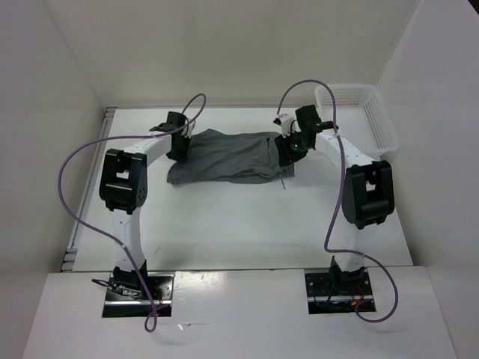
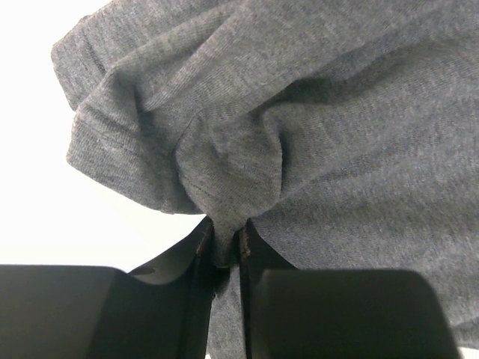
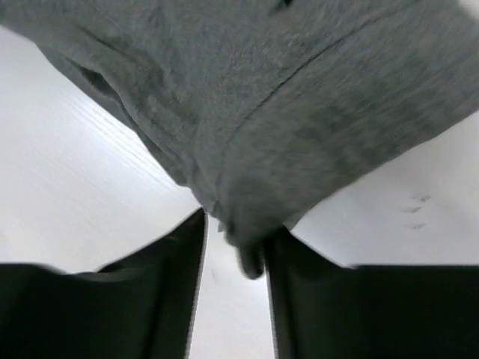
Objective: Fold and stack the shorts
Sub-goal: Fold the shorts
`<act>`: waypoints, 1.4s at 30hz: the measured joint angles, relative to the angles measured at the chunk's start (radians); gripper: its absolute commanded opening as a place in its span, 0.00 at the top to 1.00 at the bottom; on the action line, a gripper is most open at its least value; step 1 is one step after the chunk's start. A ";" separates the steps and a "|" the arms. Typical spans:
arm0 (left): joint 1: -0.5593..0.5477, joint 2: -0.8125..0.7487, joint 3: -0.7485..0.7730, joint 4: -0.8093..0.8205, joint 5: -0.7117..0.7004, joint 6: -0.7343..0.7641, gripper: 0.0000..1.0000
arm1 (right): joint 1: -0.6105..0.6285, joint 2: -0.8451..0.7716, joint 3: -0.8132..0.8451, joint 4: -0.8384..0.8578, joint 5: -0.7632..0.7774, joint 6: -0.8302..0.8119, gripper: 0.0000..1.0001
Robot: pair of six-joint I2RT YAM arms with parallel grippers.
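Two grippers are working the shorts, one at each end. The shorts lie stretched sideways across the far half of the table, to the left of the white basket.

My left gripper is at the left end. In its wrist view the fingers are pressed nearly together, pinching a puckered tuck of grey cloth. I judge that a firm hold, taken at the edge so that side can be lifted and carried over.

My right gripper is at the opposite end. Its wrist view is blurred. The fingers stand a little apart with a lump of hem hanging between them, and I cannot tell whether they are clamping it.

The cloth lies slack and creased, so a fold may not land flat. I would confirm the right grip before lifting, or that end may slip and bunch.
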 measured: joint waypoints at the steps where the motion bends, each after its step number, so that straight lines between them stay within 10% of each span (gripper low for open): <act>1: 0.004 -0.001 -0.002 0.000 0.009 0.000 0.77 | 0.000 0.000 -0.012 0.006 0.002 0.027 0.40; 19: 0.045 -0.005 -0.007 -0.006 0.106 -0.002 0.76 | 0.000 0.117 -0.110 0.084 0.113 0.283 0.32; 26: 0.045 -0.005 -0.007 -0.006 0.106 -0.002 0.75 | -0.062 0.079 -0.137 0.076 -0.080 0.314 0.01; 42: 0.050 0.004 0.008 -0.026 0.114 -0.002 0.73 | -0.148 0.062 -0.161 0.132 -0.128 0.636 0.03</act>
